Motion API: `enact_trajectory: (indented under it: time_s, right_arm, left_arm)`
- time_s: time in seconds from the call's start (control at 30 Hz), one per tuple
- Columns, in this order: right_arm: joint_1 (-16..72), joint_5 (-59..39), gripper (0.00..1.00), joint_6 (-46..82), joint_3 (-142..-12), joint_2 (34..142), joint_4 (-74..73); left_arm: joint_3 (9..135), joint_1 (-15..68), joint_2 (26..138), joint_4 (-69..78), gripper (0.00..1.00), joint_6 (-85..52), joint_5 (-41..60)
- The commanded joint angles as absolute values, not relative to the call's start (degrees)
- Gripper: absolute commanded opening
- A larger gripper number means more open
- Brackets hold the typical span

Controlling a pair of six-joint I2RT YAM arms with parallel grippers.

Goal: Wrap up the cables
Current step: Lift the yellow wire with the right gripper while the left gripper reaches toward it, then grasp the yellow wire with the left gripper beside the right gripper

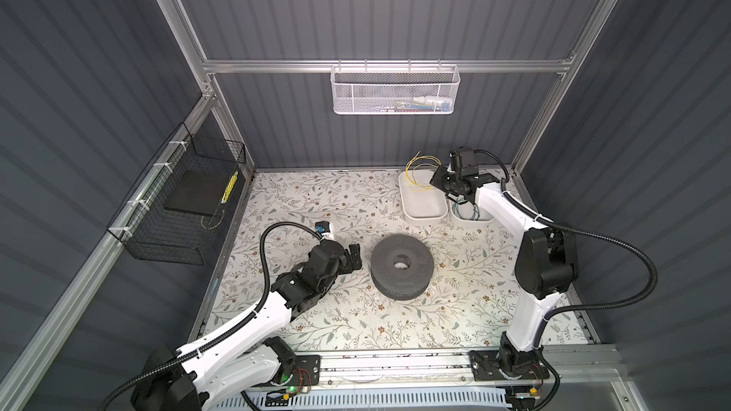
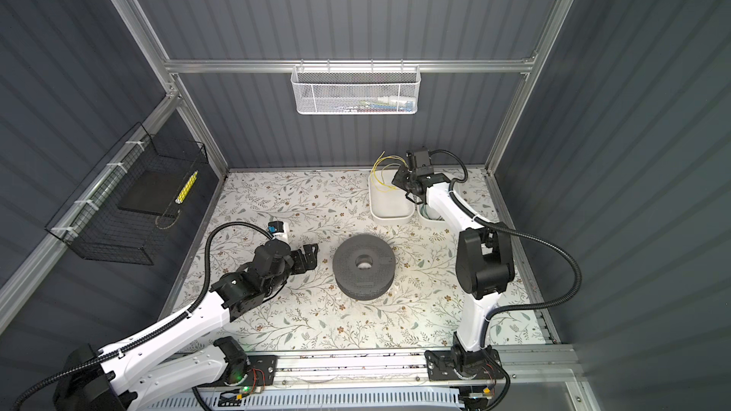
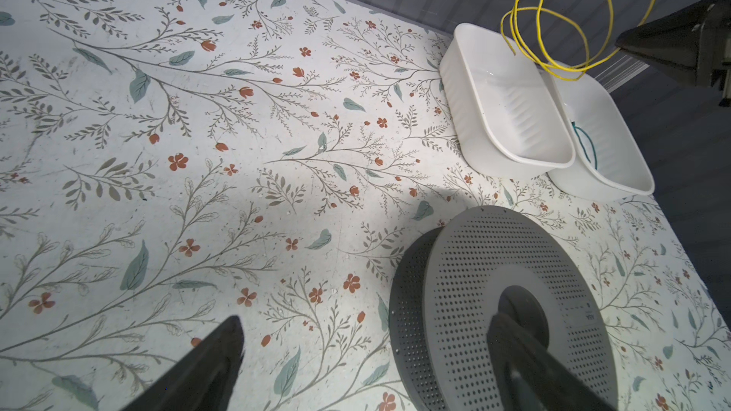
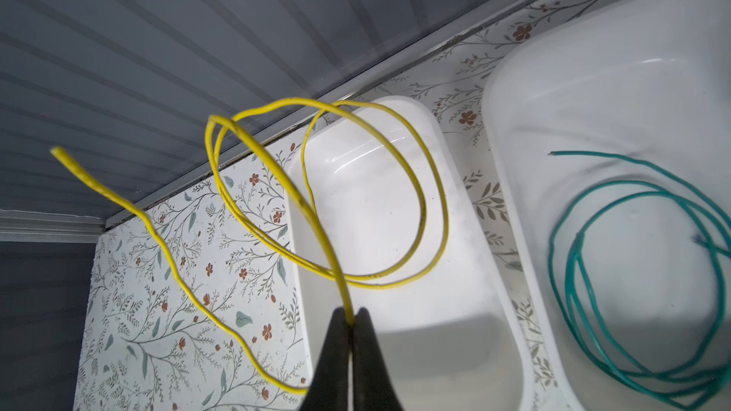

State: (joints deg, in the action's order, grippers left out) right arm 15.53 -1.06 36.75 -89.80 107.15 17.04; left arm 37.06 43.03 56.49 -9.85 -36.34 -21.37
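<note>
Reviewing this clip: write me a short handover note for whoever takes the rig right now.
Right gripper: shut on the yellow cable, holding its loops up over a white bin at the back of the table.
Left gripper: open, empty, beside the grey spool mid-table.
Green cable: coiled in the neighbouring bin.
Done: yellow cable picked up.
Left: nothing is wound on the spool yet; likely bring the cable over and wrap it.

Surface: white tabletop printed with green sprigs and red flowers (image 1: 316, 207). Centre: dark grey perforated plastic spool (image 1: 417, 272), lying flat. Far right corner: left white oblong plastic tub (image 3: 506, 120) and right white oblong plastic tub (image 3: 617, 160), side by side, a narrow gap between them.
</note>
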Motion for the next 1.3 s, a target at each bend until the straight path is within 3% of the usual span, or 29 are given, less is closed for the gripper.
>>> enact_trajectory:
  time_s: [0.0,0.27,0.63,0.73,0.87,1.13,1.27]
  right_arm:
    - [16.5,-3.9,0.00,35.5,-85.8,102.3,16.3]
    - [19.6,-7.6,0.00,37.5,-68.2,86.0,11.1]
    - [27.0,-2.6,0.00,38.9,-52.3,62.9,12.3]
    - [28.3,-1.2,0.00,38.7,-51.2,60.3,13.3]
    - [29.1,-0.4,0.00,38.7,-50.5,58.5,13.6]
    - [31.5,0.3,0.00,39.1,-50.4,57.5,13.9]
    - [32.2,1.0,0.00,39.5,-49.9,56.6,13.9]
  left_arm:
    - [41.2,42.6,56.9,-11.3,0.91,-33.5,-17.8]
    - [52.0,42.7,65.2,-11.6,0.63,-29.0,-4.6]
    - [72.1,44.1,78.0,-17.6,0.64,-22.6,-1.4]
    - [78.1,46.9,81.9,-20.3,0.71,-19.5,-2.7]
    - [80.5,48.0,84.6,-20.0,0.72,-19.0,-3.2]
    - [84.7,48.2,87.5,-18.4,0.57,-19.2,-6.2]
    - [84.5,48.2,87.4,-17.9,0.55,-18.6,-8.5]
